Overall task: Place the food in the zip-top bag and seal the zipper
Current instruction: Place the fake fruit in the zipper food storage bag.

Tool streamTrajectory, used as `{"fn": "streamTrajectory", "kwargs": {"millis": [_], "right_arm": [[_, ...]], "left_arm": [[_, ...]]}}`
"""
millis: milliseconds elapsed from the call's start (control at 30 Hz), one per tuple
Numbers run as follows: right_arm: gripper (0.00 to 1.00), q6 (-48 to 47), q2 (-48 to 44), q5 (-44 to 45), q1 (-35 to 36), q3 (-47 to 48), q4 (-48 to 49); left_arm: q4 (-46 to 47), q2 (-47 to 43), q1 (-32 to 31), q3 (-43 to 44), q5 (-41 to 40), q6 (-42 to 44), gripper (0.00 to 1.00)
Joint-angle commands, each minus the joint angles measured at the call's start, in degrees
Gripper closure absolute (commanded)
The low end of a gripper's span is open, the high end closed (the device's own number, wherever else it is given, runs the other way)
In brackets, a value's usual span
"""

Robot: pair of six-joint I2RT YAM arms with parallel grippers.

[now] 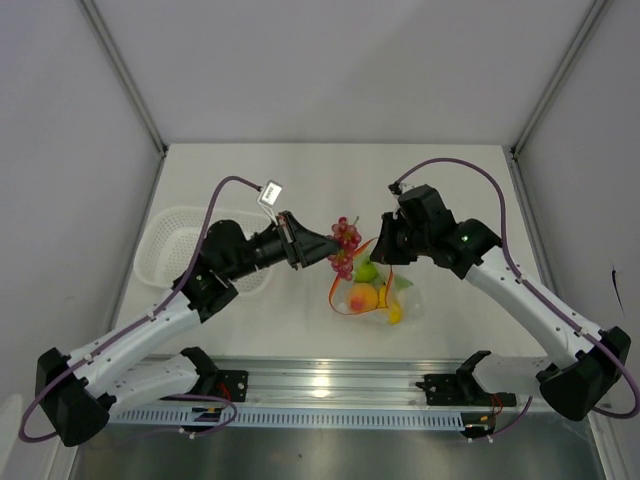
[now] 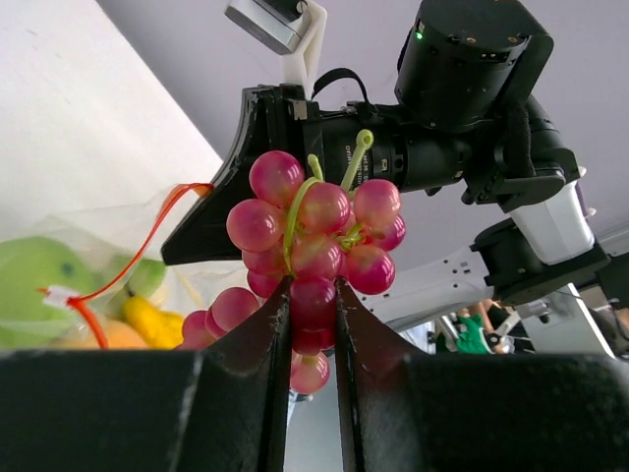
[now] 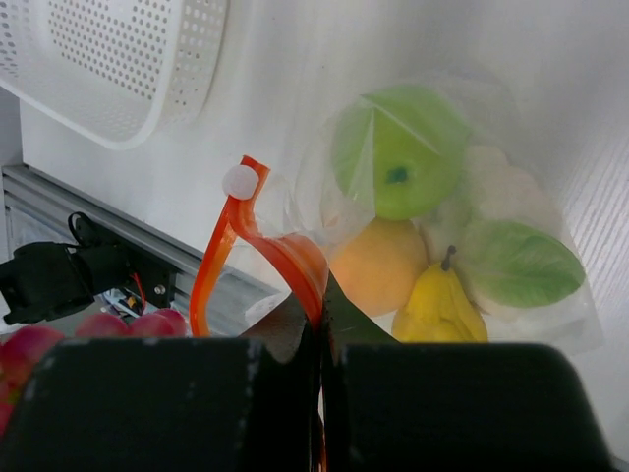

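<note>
**One fruit to go: grapes held at the bag mouth**

Four pieces already lie in the bag (image 1: 408, 305), which rests on the counter (image 1: 300, 180) between the arms: the apple (image 3: 398, 147), the orange (image 3: 378, 264), the yellow piece (image 3: 437, 305) and a pale piece (image 3: 501, 192) beside a green leaf (image 3: 521, 261). My left fingers (image 2: 285, 305) are closed on the lower berries of the grapes (image 2: 314, 246) and hold them in the air just beside the mouth. My right fingers (image 3: 307, 339) are pinched shut on the mouth edge, at the zipper (image 3: 221, 256), lifting that side.

The grapes look light and knobbly. The berries are smooth and round, so I judge the bunch could twist or slip in a pinch this low. The green stem would be a surer hold, but it points away from me.

The bag is thin and floppy. It will sag wherever I am not holding it, and the strip is the only firm part worth gripping.

From above, the grapes cover only a bit of the mouth's edge, so I can tell that it gapes wide. The right wrist view shows the strip curling upward, but its far end runs out of sight under my fingers. The pale piece is blurred by the plastic. The basket (image 1: 165, 240) stands well apart on the left.
</note>
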Motion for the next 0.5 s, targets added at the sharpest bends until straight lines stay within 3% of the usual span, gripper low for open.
{"fn": "streamTrajectory", "kwargs": {"millis": [0,300,467], "right_arm": [[1.0,2.9,-2.4,-1.0,0.1,0.5,2.8],[1.0,5.1,-4.1,-2.2,-1.5,-0.2,4.1],[1.0,5.6,-5.2,-3.4,-3.0,-0.1,4.5]], "left_arm": [[9.2,1.6,-1.8,-0.1,-1.0,-3.5,0.78],[12.8,6.5,-6.1,-2.8,-1.9,-4.9,0.78],[10.2,8.7,-8.1,-3.9,-4.4,-4.6,0.68]]}}
